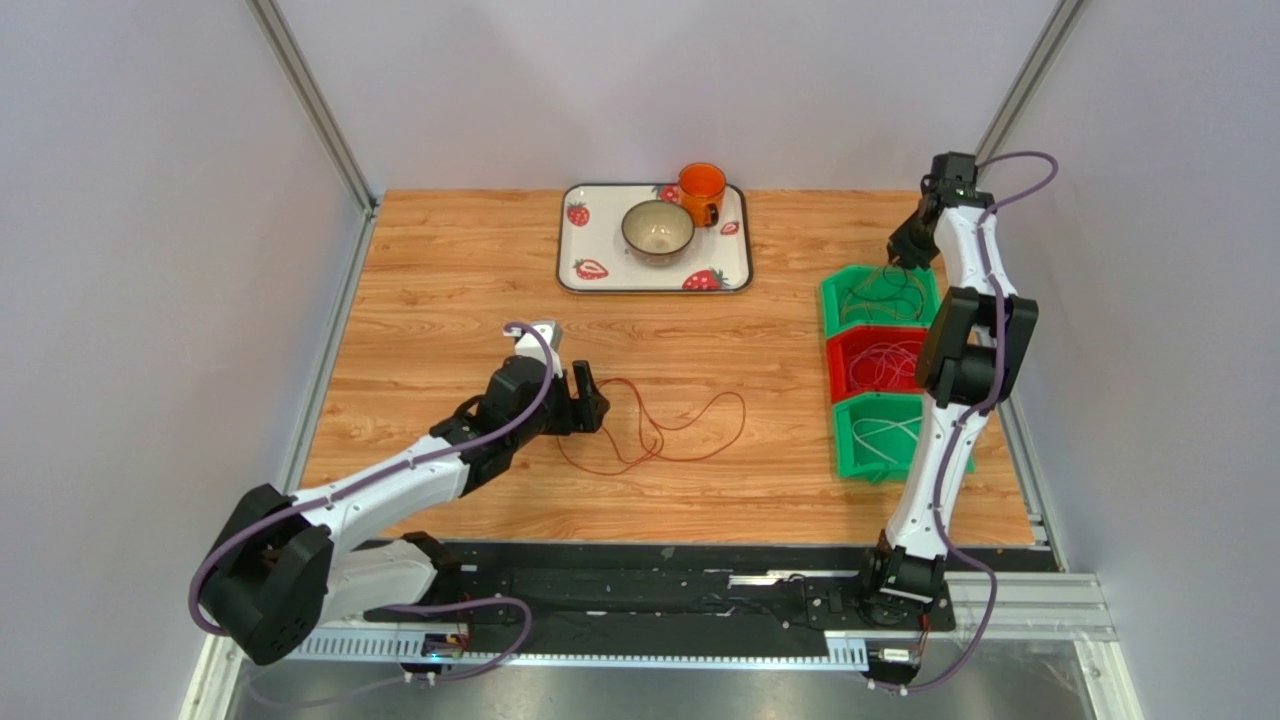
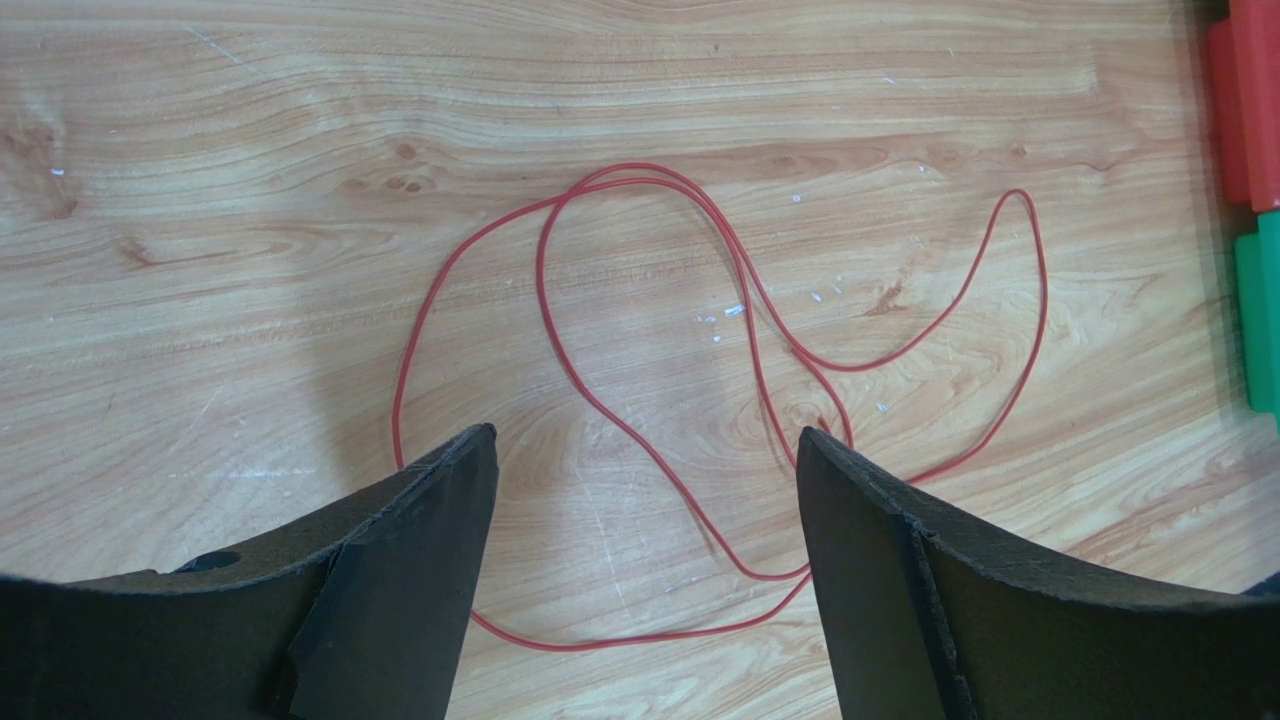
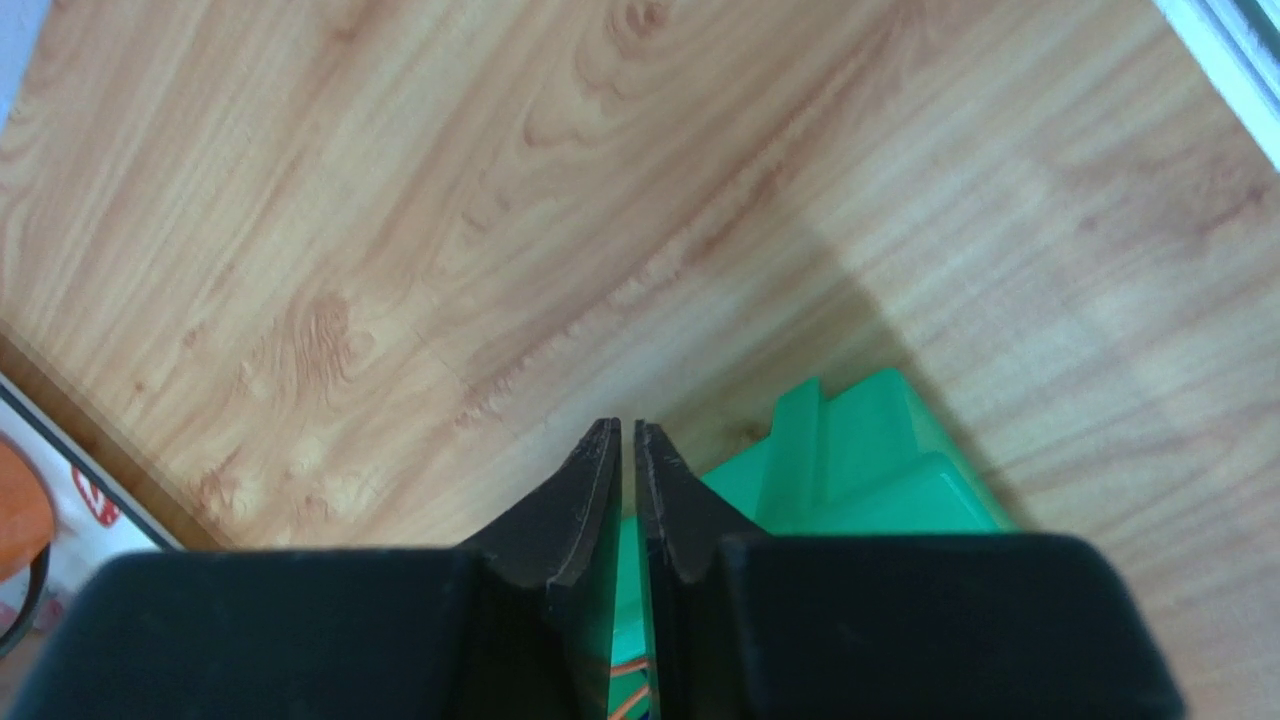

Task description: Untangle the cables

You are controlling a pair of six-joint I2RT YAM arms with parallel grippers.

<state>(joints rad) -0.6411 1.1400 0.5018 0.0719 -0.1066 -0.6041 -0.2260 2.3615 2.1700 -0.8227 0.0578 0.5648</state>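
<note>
Wooden table (image 1: 451,315), and one red cable (image 2: 544,278) sprawls across it in loose loops, right in front of the left gripper (image 2: 646,438), whose fingers are spread wide and touch nothing. On the right sit three bins in a row: far green bin (image 1: 842,285), red bin (image 1: 837,365), near green bin (image 1: 846,450), each holding thin coiled wires (image 1: 890,365). The right gripper (image 3: 627,428) hangs over the far green bin, fingers (image 3: 594,495) drawn almost together (whether a wire is caught, I cannot tell). At the back, a strawberry tray (image 1: 601,240) carries a bowl (image 1: 658,230) and an orange mug (image 1: 700,191).
</note>
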